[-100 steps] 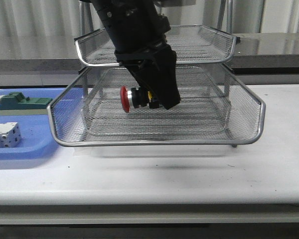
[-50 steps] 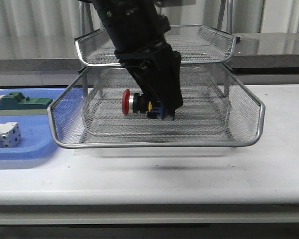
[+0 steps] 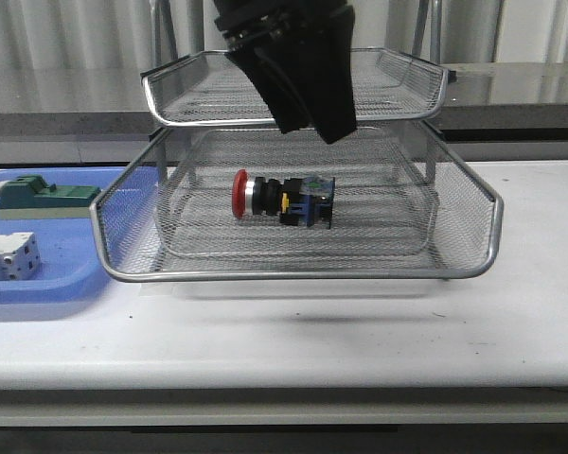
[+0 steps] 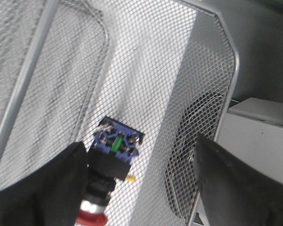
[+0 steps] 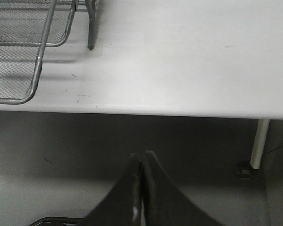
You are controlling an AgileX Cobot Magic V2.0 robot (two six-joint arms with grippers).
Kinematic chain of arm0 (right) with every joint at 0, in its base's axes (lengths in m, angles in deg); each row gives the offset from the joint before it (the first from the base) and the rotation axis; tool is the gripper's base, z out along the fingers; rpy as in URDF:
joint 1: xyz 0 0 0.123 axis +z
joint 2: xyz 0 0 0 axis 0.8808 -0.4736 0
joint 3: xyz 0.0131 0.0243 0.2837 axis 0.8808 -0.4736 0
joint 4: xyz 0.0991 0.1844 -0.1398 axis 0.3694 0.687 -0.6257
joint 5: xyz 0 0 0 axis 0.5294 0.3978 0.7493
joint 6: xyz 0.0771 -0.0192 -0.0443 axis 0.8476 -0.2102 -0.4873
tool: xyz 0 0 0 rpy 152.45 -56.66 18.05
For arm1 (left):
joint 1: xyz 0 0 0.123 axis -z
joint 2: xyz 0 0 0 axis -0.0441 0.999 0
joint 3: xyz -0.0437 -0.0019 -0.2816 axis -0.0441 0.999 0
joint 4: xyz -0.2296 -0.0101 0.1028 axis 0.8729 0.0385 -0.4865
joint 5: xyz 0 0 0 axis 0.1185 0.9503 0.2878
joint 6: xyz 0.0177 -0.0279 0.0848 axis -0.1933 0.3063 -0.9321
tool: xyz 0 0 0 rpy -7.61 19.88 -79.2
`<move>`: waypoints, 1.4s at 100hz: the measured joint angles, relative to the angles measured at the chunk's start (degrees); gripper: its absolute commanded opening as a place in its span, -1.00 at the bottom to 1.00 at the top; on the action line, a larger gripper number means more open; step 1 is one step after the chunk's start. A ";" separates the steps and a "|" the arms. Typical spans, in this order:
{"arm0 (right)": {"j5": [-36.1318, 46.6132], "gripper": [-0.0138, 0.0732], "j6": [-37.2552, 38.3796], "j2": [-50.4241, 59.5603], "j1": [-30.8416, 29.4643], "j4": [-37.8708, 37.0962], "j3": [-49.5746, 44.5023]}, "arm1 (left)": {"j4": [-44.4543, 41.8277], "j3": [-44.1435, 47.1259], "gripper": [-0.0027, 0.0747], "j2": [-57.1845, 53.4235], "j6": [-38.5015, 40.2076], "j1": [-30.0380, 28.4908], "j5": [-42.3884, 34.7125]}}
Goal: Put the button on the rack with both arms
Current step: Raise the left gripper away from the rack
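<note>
White desk, silver wire-mesh rack [image 3: 293,203] toward its far edge, red-headed black button [image 3: 282,197] lying in the lower tier.
Left gripper [image 4: 140,188] hangs spread wide over it, touching nothing; right gripper [image 5: 142,181] pinched together, off the desk's near edge.

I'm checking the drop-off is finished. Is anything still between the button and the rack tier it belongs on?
Nothing visible. The button lies on its side on the mesh floor of the rack, in the lower tier that shows. The left gripper is open above it, not touching it.
</note>
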 measured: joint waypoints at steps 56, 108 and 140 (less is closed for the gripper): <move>0.00 -0.84 0.00 0.00 0.00 0.00 0.00 | -12.55 3.16 0.20 -14.30 9.81 -7.93 1.17; 0.00 -0.84 0.00 0.00 0.00 -0.09 0.00 | -8.59 28.93 0.20 -39.28 11.29 -30.73 -7.29; 0.00 -0.84 0.00 0.00 0.00 -0.09 0.00 | -5.24 53.10 0.20 -60.25 11.29 -33.87 -26.45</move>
